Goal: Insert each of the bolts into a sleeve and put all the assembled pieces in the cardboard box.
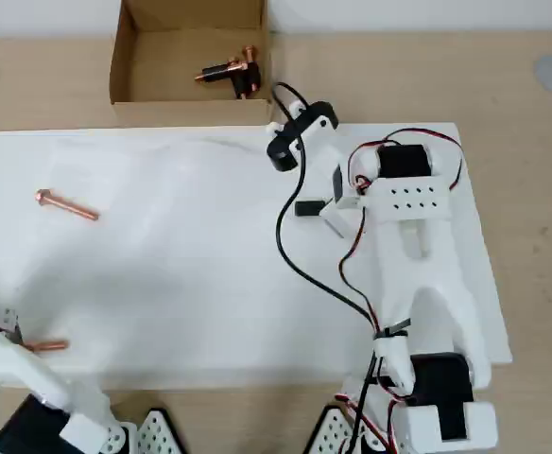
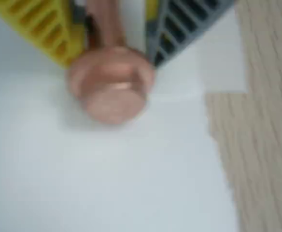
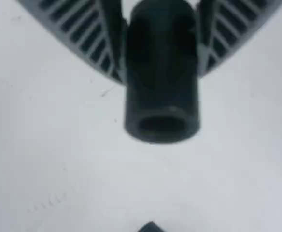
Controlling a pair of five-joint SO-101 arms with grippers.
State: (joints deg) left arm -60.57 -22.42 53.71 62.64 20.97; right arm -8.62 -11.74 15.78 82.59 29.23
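My left gripper [image 2: 111, 50] is shut on a copper bolt [image 2: 111, 87], its head pointing out past the yellow and grey fingers, low over the white mat. In the high view this bolt [image 1: 47, 346] lies at the mat's front left corner, in that gripper [image 1: 23, 340]. My right gripper [image 3: 160, 72] is shut on a black sleeve [image 3: 161, 101], open end outward, above the mat. From above, that gripper [image 1: 319, 210] and sleeve [image 1: 307, 208] are right of the mat's middle. A second bolt [image 1: 67, 205] lies loose at the left. The cardboard box [image 1: 125, 66] holds assembled pieces [image 1: 231, 72].
A white mat [image 1: 181, 284] covers most of the wooden table [image 1: 522, 170]; its edge and bare wood [image 2: 261, 145] lie close to the left gripper. A black cable [image 1: 290, 246] loops from the right arm.
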